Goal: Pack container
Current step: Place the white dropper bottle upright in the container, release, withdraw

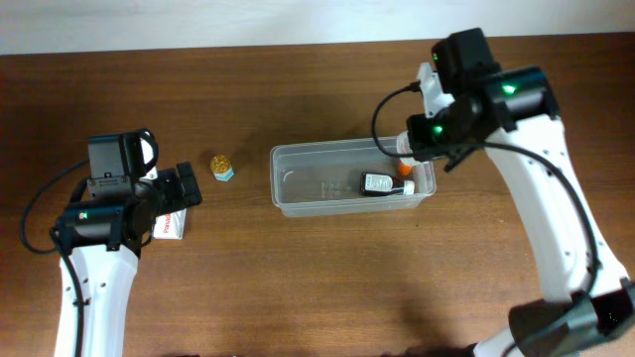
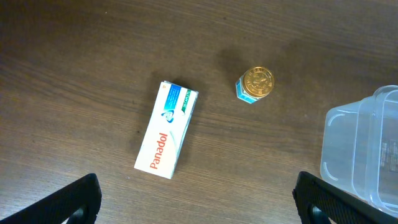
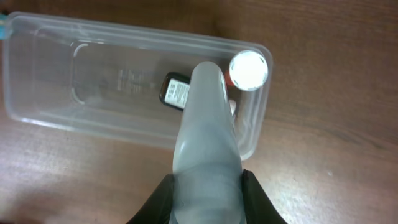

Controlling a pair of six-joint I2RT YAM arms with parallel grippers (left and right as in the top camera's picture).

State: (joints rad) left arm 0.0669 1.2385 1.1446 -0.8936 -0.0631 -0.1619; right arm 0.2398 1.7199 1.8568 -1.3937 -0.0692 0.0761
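Wood-grain table [image 1: 298,288]; left gripper [image 2: 196,190] apart, right gripper [image 3: 205,186] clamped on smooth grey tube [image 3: 205,118] over translucent container [image 3: 124,34]

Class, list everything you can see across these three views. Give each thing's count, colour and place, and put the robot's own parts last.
container: one, clear plastic, centre of the table.
dark item: one, black with a white label, lying inside the container near its right end.
capped bottle: one, white cap over orange, in a right-end corner of the container.
pale item: one, translucent grey-white, held above the container; kind unclear.
small jar: one, gold lid, left of the container.
Panadol box: one, white with red lettering, flat on the table left of the jar.
table: one, dark brown wood.
left end effector: black, open, above the box.
right end effector: black, closed on the pale item.
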